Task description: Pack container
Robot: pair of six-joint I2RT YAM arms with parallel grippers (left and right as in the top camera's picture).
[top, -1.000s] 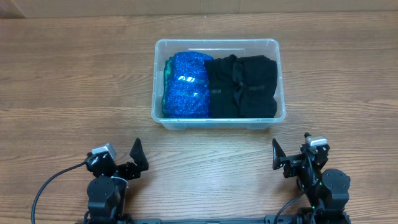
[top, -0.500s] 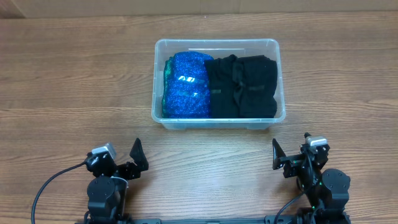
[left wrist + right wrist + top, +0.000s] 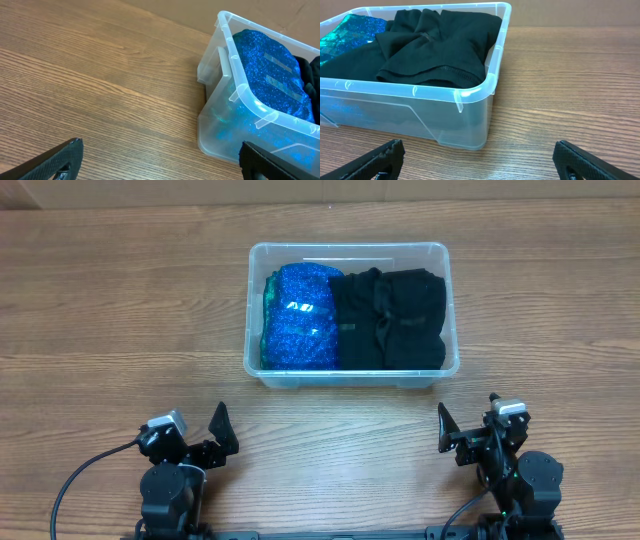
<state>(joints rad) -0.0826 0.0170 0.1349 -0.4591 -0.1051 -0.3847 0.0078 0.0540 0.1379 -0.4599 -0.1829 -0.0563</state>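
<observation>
The clear plastic container (image 3: 349, 248) stands on the table's far middle. It holds a folded sparkly blue garment (image 3: 303, 315) on its left and a folded black garment (image 3: 392, 320) on its right. My left gripper (image 3: 222, 432) is open and empty near the front edge, well short of the container. My right gripper (image 3: 443, 430) is open and empty at the front right. The left wrist view shows the container's left corner (image 3: 235, 95) with the blue garment (image 3: 272, 65). The right wrist view shows its right corner (image 3: 470, 95) with the black garment (image 3: 427, 45).
The wooden table (image 3: 120, 310) surrounds the container. A cardboard-coloured surface (image 3: 200, 192) runs along the back edge. A black cable (image 3: 85, 470) loops by the left arm's base.
</observation>
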